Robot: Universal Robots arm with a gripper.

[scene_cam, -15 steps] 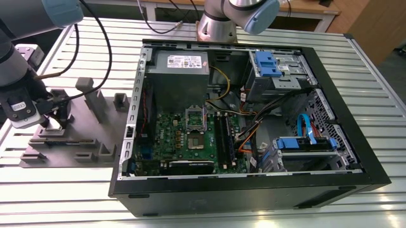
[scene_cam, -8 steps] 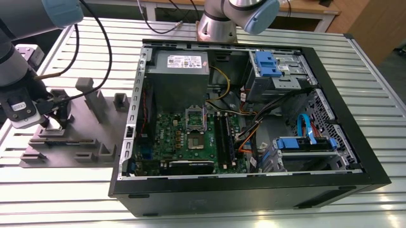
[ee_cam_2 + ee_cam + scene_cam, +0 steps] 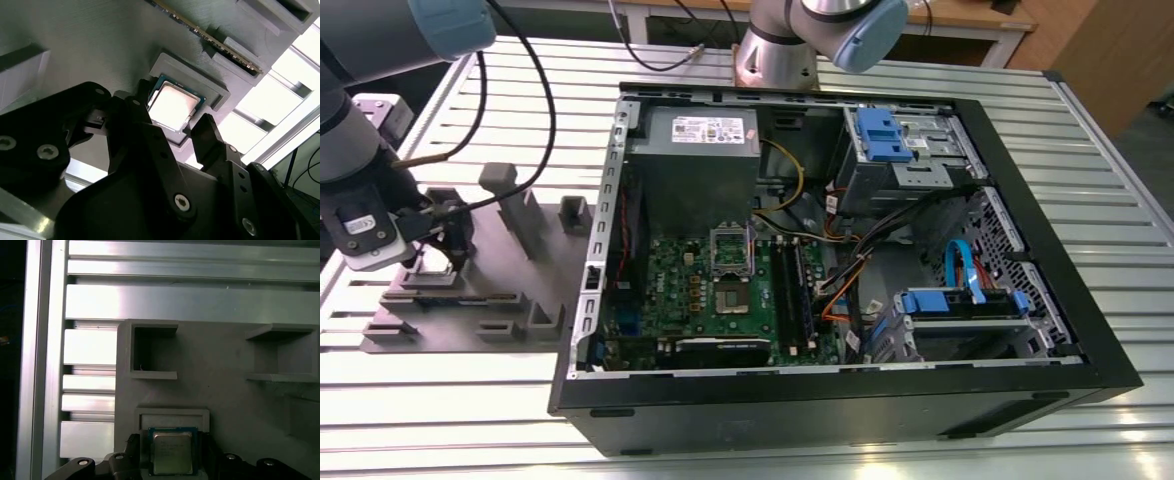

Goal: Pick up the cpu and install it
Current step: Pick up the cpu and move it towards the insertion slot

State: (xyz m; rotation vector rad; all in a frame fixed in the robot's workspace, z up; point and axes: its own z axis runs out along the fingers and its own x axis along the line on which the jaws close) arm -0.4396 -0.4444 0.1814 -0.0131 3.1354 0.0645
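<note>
1. I've got the pincer (image 3: 172, 131) spread wide, a finger either side of the cpu (image 3: 173, 104);
2. cpu lies flat in the grey holder (image 3: 470, 298) on the surface (image 3: 454, 400), at the exterior view's left of the computer case (image 3: 1067, 330).

Ribbed silver aluminium-slat tabletop (image 3: 454, 420) spread beneath everything, streaked with bright white glare. Behind it, white-framed workbench with pale wooden top (image 3: 961, 18). Tall brown wooden panel (image 3: 1107, 60) at the exterior view's far right.

Glossy metal cpu (image 3: 172, 106), matt plastic holder (image 3: 100, 50)
</note>
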